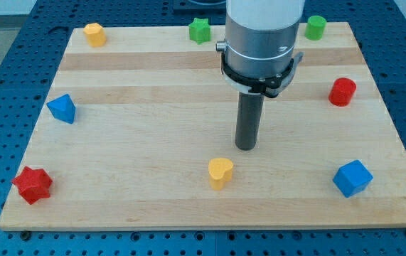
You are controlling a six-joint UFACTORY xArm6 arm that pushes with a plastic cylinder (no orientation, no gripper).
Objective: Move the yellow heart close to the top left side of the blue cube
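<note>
The yellow heart [220, 172] lies on the wooden board near the view's bottom, at the middle. The blue cube [352, 178] sits near the view's bottom right. My tip [246, 147] rests on the board just above and to the right of the yellow heart, with a small gap between them. The blue cube is far to the right of my tip. The arm's grey body hangs over the top middle of the board.
A blue triangular block [62, 108] is at the left, a red star [32, 185] at bottom left, a yellow block [94, 33] at top left, a green star [200, 30] at top middle, a green cylinder [316, 27] at top right, a red cylinder [343, 92] at right.
</note>
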